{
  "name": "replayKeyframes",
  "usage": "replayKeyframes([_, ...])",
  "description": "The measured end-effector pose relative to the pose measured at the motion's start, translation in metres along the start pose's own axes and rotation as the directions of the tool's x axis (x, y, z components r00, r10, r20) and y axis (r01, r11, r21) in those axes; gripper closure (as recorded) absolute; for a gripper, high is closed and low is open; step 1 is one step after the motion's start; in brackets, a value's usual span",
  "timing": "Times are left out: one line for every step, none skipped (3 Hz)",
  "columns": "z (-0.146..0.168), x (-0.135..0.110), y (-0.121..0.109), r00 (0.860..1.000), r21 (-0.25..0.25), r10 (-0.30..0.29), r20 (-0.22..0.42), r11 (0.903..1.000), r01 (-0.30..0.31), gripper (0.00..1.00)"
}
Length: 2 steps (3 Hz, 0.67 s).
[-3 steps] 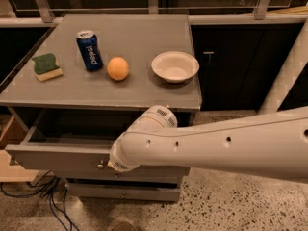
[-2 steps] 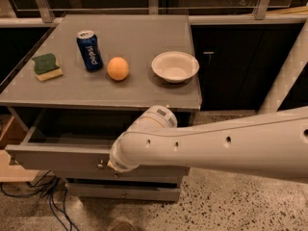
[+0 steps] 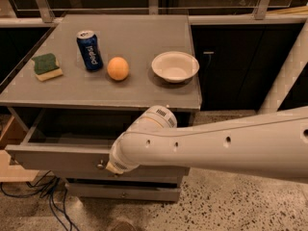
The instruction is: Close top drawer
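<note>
The top drawer (image 3: 53, 157) is a wide grey drawer pulled out from under the cabinet top, its inside showing dark and shallow. Its small round metal knob (image 3: 100, 166) sits on the flat front panel. My white arm reaches in from the right across the drawer front. My gripper (image 3: 109, 166) is at the arm's end, right against the front panel beside the knob, mostly hidden behind the wrist.
On the cabinet top (image 3: 139, 90) stand a green-and-yellow sponge (image 3: 46, 66), a blue soda can (image 3: 90, 50), an orange (image 3: 118, 68) and a white bowl (image 3: 175, 66). A lower drawer front (image 3: 122, 191) shows below. Cables (image 3: 43, 196) lie on the floor at left.
</note>
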<state>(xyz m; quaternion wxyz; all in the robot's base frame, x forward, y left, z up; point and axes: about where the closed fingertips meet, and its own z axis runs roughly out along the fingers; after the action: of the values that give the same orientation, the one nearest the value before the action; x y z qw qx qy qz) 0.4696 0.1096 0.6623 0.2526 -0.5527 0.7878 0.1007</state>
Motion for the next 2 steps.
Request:
replayKeyframes([0.0, 0.0, 0.0, 1.0, 0.0, 0.0, 0.0, 1.0, 0.0, 0.03])
replayKeyframes([0.0, -0.0001, 0.0001, 1.0, 0.0, 0.0, 0.0, 1.0, 0.0, 0.0])
